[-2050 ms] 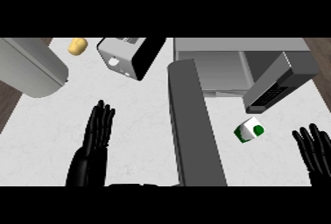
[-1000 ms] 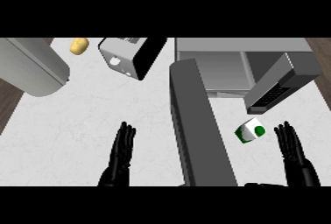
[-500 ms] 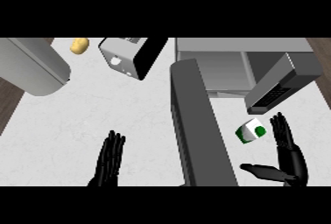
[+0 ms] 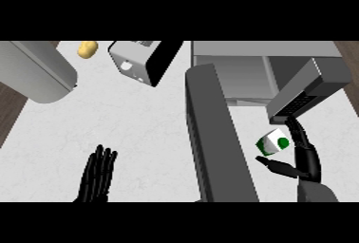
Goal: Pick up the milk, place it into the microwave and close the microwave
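Head view: white counter (image 4: 147, 123), wood floor (image 4: 10, 118).

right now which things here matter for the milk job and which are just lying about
For the job:
milk carton
microwave, its door open
right hand, fingers beside the carton

Lying about:
toaster
yellow item at the counter's back
large grey appliance
left hand, resting open

Small green-and-white milk carton (image 4: 274, 143) lies at right of frame, between the open grey microwave door (image 4: 214, 137) and black right hand (image 4: 303, 159).
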